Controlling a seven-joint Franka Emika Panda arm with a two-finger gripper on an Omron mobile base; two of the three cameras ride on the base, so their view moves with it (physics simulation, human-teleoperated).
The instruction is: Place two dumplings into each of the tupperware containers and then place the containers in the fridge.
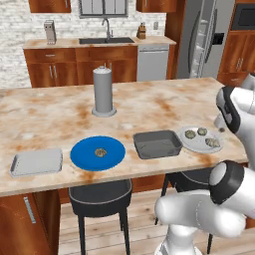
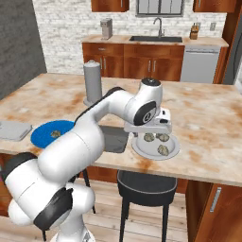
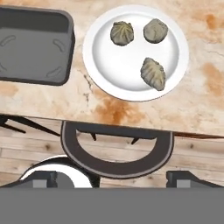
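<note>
Three lumpy tan-olive dumplings (image 3: 153, 72) lie on the light-grey plate (image 3: 109, 70) near the top centre of my hand view, two side by side along its far part and one apart, toward its right. A fourth dumpling (image 1: 100, 152) rests in the middle of the blue plate (image 1: 82, 157), lower left of centre in the left base view. My dark grey tupperware container (image 1: 157, 144) stands upright just beside the light-grey plate. The flat light grey container (image 1: 36, 162) lies at the far left. The stainless-steel fridge (image 1: 204, 35) stands at upper right, doors shut.
</note>
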